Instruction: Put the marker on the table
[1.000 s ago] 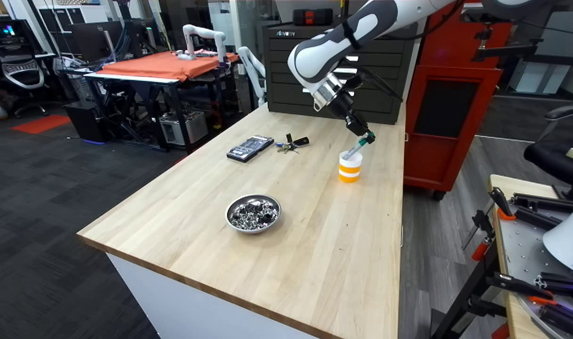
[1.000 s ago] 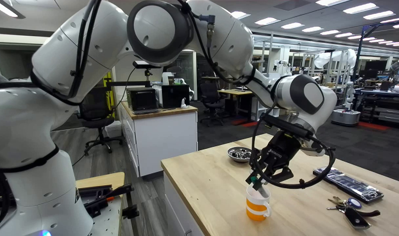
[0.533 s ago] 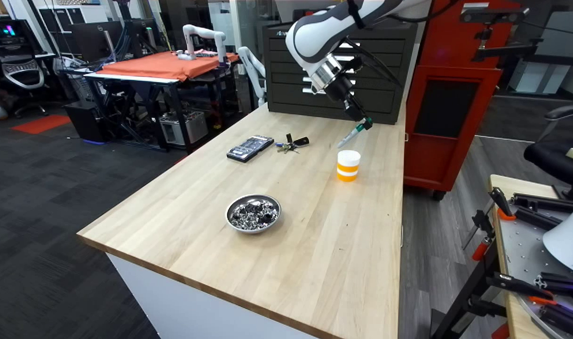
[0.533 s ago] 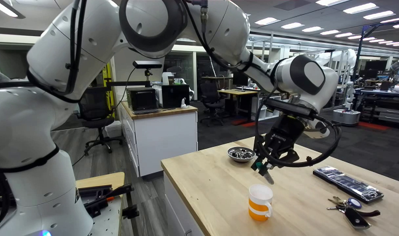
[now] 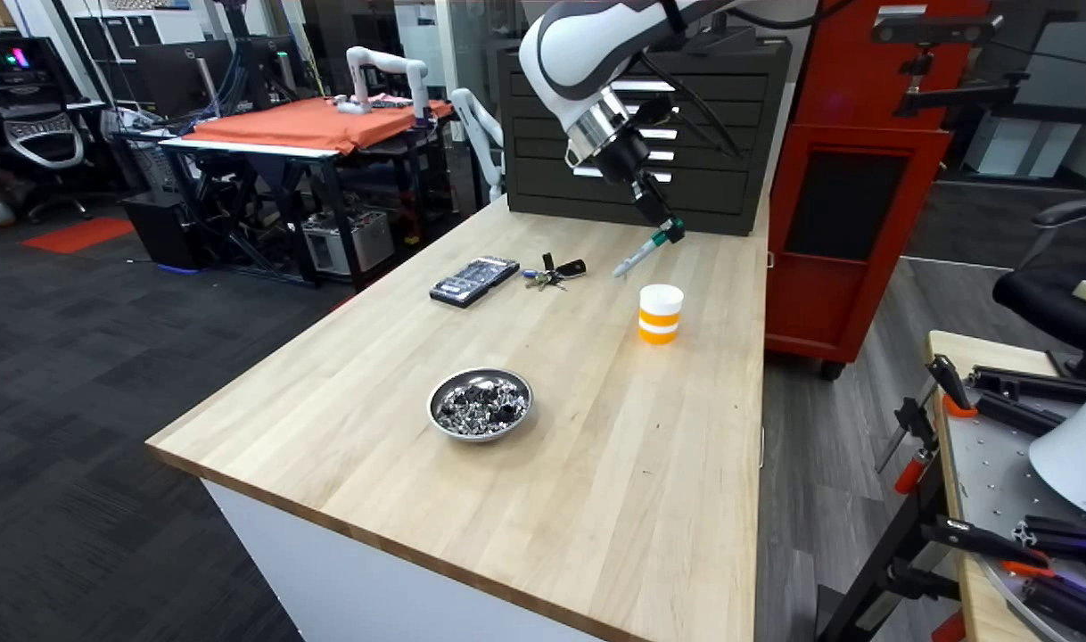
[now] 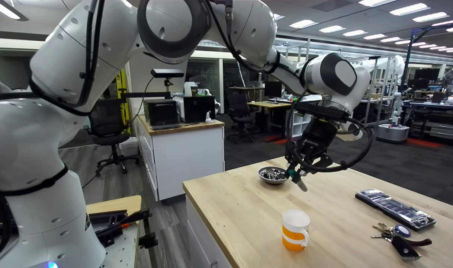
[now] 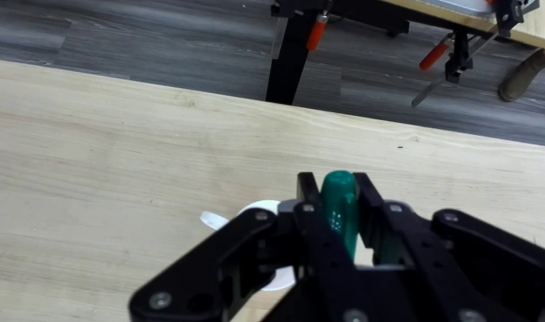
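Observation:
The marker (image 5: 638, 255) has a grey body and a green cap end. My gripper (image 5: 672, 230) is shut on its green end, which shows between the fingertips in the wrist view (image 7: 338, 201). The marker hangs tilted in the air above the pale wood table (image 5: 579, 499), its grey tip pointing down. In an exterior view the grey tip (image 6: 301, 185) is clear of the mug. The white and orange mug (image 5: 661, 314) stands upright on the table, below and beside the marker. In the wrist view my gripper partly hides the mug (image 7: 283, 278).
A metal bowl (image 5: 481, 438) of small metal parts sits on the table. A flat black slab (image 5: 473, 281) and a bunch of keys (image 6: 399, 238) lie beyond the mug. A dark drawer cabinet (image 5: 543, 152) stands at one table end. A side bench with clamps (image 5: 998, 455) is nearby.
The marker's tip was inside the mug one second ago. My gripper has lifted it out and carried it sideways, away from the mug. The mug has shifted slightly.

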